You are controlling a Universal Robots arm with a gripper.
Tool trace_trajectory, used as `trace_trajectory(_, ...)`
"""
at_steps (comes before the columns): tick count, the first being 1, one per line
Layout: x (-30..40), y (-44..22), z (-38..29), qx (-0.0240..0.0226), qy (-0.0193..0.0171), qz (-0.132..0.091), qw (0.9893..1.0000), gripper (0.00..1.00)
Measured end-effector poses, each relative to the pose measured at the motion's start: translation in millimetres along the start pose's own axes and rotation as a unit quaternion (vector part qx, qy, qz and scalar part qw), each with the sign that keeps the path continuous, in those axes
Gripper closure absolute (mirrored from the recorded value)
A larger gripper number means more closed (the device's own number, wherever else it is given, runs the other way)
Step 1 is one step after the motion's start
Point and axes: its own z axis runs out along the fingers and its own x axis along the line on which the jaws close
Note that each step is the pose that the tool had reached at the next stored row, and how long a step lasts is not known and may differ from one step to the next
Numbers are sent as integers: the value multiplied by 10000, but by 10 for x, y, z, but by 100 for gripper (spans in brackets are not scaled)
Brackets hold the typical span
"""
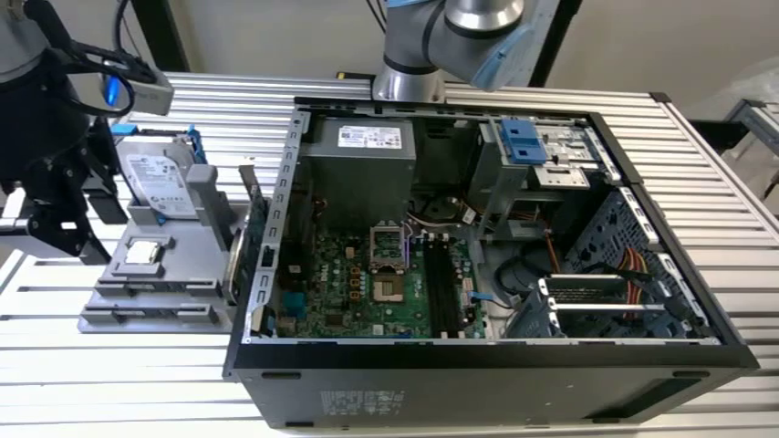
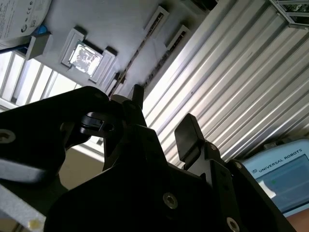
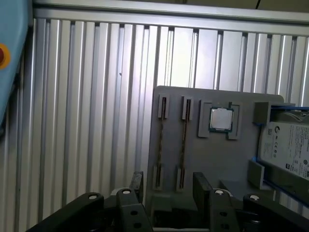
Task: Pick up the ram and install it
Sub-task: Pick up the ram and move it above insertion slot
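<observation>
Open gripper (image 3: pixel 169 186) (image 2: pixel 163 113) over holder (image 3: pixel 227 159) (image 2: pixel 120 24) (image 1: pixel 146 321), ram (image 3: pixel 183 145) (image 2: pixel 136 53) in its slot

Hovers above the grey holder with fingers (image 3: pixel 137 181) spread wide apart, clasping nothing. Reveals, in both wrist views, the ram as a thin dark strip standing on edge in the slot nearest the silver processor (image 3: pixel 221 119) (image 2: pixel 84 55), clear of the fingers. Finds the holder just beside the open computer case (image 1: pixel 487 374), on the exterior view's left of it.

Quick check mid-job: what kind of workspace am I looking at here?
Likely a robot lab cell for computer assembly: an opened desktop case on a ribbed aluminium table, a grey parts fixture holding a hard drive, and the arm's base behind.
</observation>
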Motion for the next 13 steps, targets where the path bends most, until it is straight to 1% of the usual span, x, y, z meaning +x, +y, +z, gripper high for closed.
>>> trace_trajectory(13,-2,-2,116,0,0,0,10000,0)
